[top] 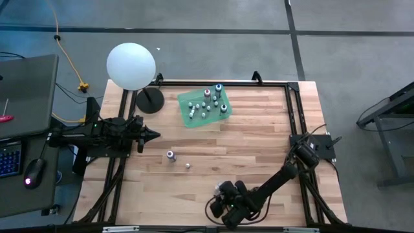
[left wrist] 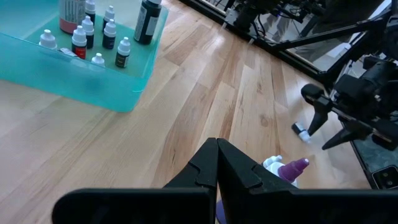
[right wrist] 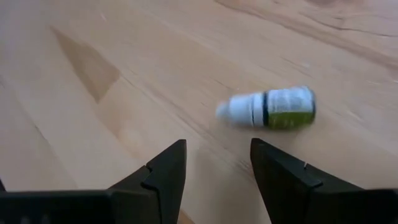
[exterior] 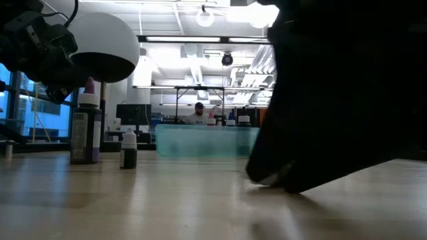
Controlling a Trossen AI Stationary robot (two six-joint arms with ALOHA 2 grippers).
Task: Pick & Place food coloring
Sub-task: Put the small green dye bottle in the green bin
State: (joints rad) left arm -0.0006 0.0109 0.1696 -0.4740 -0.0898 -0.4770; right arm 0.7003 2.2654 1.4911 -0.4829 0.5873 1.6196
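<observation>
Right gripper point(right wrist: 214, 168) low over bare wood at the near edge of the table point(top: 259, 129), fingers well apart, nothing between them. Small green-bodied bottle point(right wrist: 268, 108) lying on its side on the boards just beyond the fingertips, not touched.

Long axis flat on the wood, running crosswise to the gripper's reach; white cap end and green label end pointing to opposite sides, slightly skewed.

Step in hand, by judgement: pick of this fallen bottle. Best done by advancing until body sits between fingers, closing across the short width at the label (round body, likely to roll if nudged first).

Teal tray point(top: 205, 107) with upright bottles at the far side. Purple-capped bottle point(top: 170, 155) and a smaller one point(top: 187, 166) standing mid-table.

Left gripper point(top: 152, 135) idle at left side, fingers together, holding nothing.
</observation>
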